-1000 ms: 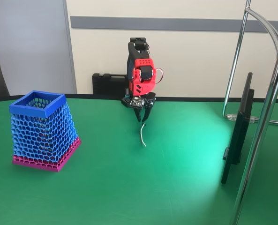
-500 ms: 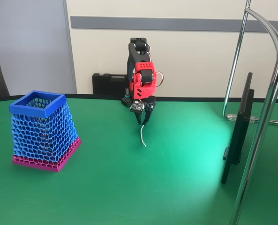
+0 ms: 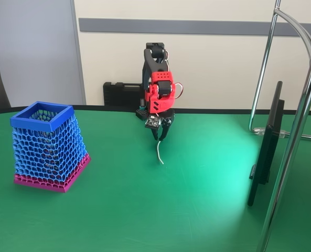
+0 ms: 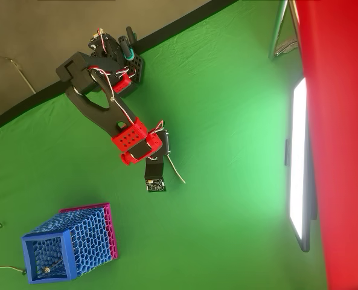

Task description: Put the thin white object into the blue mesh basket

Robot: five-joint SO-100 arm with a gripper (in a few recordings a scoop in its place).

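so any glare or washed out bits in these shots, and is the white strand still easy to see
In the fixed view, a bright sheen on the green table sits right of the thin white object, which stays crisp against the green. In the overhead view, the screen at right is blown out to plain white and a blurred red mass covers the right edge; the strand is fainter but traceable.
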